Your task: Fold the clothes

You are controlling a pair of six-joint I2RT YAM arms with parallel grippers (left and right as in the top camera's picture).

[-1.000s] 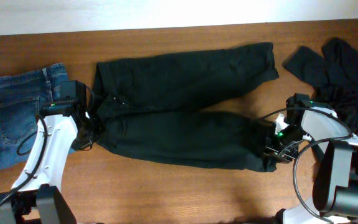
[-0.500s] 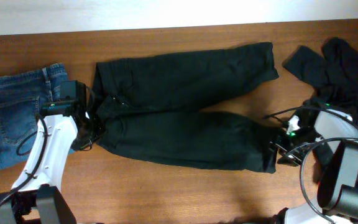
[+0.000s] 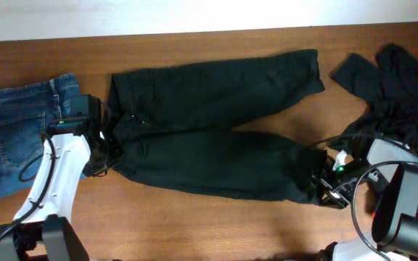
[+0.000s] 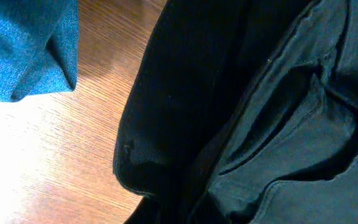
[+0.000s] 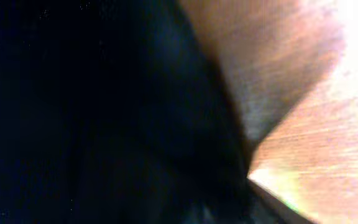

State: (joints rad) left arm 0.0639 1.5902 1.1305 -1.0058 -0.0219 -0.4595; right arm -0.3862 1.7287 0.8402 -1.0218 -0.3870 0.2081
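Now black trousers [image 3: 194, 152] lie between left jaws and right jaws; left grip shut, right unclear.

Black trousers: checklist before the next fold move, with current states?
1. Black trousers laid out, legs apart: ok.
2. Left gripper at the waistband: ok. Grip shut: ok.
3. Right gripper at the near leg's hem: ok. Grip shut: cannot tell, wrist view blurred.
4. Blue jeans apart from the trousers: ok.
5. Black pile at right, apart from the far leg's hem: ok.
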